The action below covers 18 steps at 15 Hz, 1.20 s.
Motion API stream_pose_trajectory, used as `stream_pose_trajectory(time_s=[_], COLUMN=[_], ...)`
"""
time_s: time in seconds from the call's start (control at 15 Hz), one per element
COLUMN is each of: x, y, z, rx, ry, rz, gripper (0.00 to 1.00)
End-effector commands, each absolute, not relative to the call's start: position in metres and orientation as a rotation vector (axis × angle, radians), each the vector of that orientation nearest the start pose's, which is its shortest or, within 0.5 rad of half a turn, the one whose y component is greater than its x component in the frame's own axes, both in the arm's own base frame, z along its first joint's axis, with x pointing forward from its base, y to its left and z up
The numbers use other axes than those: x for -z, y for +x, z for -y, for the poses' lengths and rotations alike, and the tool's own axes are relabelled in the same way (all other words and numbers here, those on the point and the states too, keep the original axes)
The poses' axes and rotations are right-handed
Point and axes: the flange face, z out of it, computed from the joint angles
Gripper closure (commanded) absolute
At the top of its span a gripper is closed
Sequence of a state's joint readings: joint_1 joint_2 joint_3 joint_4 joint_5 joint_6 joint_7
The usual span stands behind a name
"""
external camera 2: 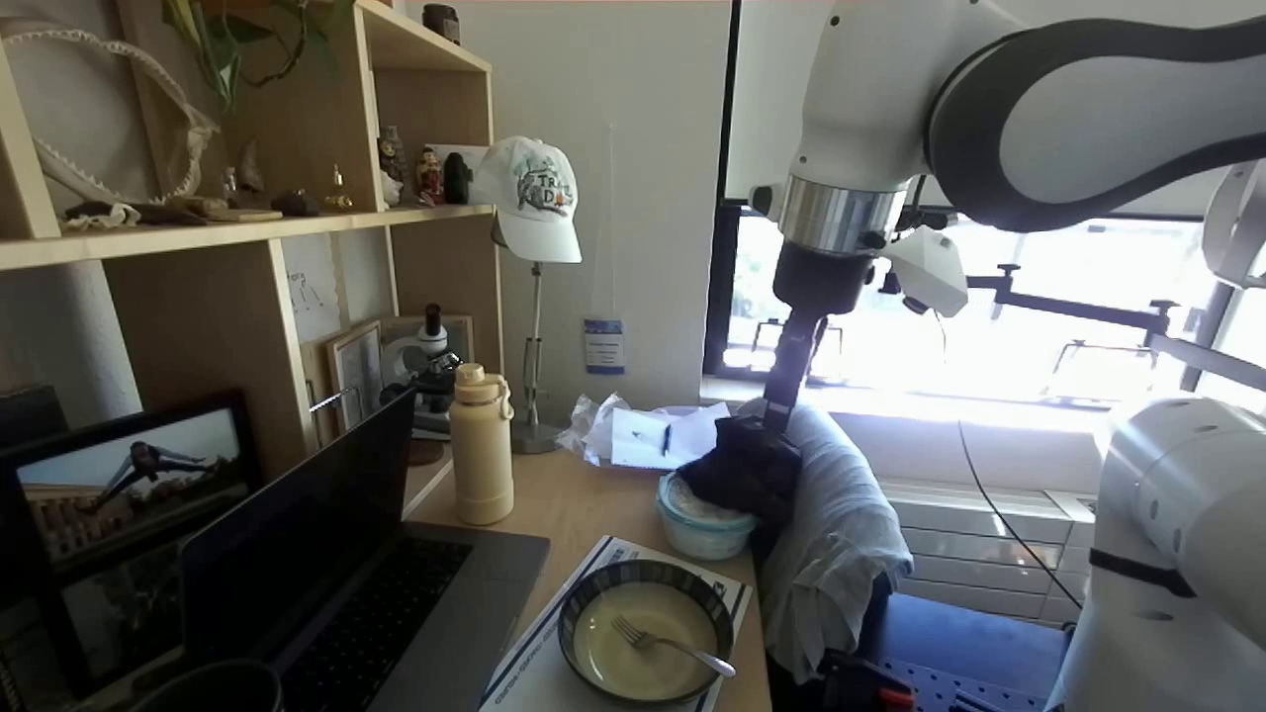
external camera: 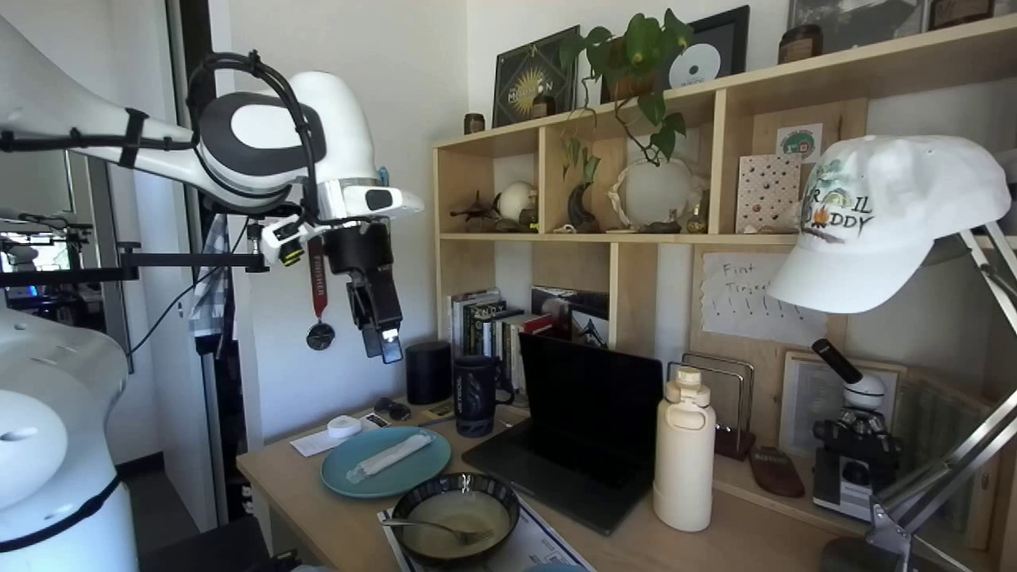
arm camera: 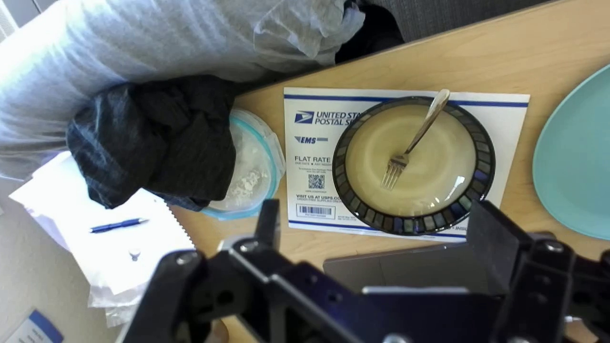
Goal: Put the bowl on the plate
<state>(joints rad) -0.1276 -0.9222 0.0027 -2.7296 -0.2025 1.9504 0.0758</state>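
Note:
The bowl is round and shallow, cream-yellow inside with a dark tiled rim. It stands upright on a white postal envelope with a fork inside. It also shows in both exterior views. The flat teal plate lies beside the bowl, with a white wrapped roll on it. Its edge shows in the wrist view; it is out of view in an exterior view. My gripper is open and empty, high above the desk, apart from both.
An open laptop stands behind the bowl, with a cream bottle and a dark mug near it. A teal-rimmed container sits beside the envelope under dark cloth. A cloth-draped chair stands at the desk edge.

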Motion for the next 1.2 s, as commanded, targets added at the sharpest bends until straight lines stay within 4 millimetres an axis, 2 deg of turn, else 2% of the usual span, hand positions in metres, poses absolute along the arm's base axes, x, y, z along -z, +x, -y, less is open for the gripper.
stream_pose_trajectory(time_s=[0.0, 0.4, 0.6, 1.13], x=[-0.48, -0.414, -0.386, -0.315], y=[0.319, 0.347, 0.362, 0.379], z=[0.065, 0.107, 0.117, 0.128], rx=[0.29, 0.393, 0.441, 0.408], ry=[-3.348, -3.282, -3.232, -3.144], rz=[-0.127, -0.123, -0.137, -0.213], gripper=[0.0, 0.0, 0.0, 0.0])
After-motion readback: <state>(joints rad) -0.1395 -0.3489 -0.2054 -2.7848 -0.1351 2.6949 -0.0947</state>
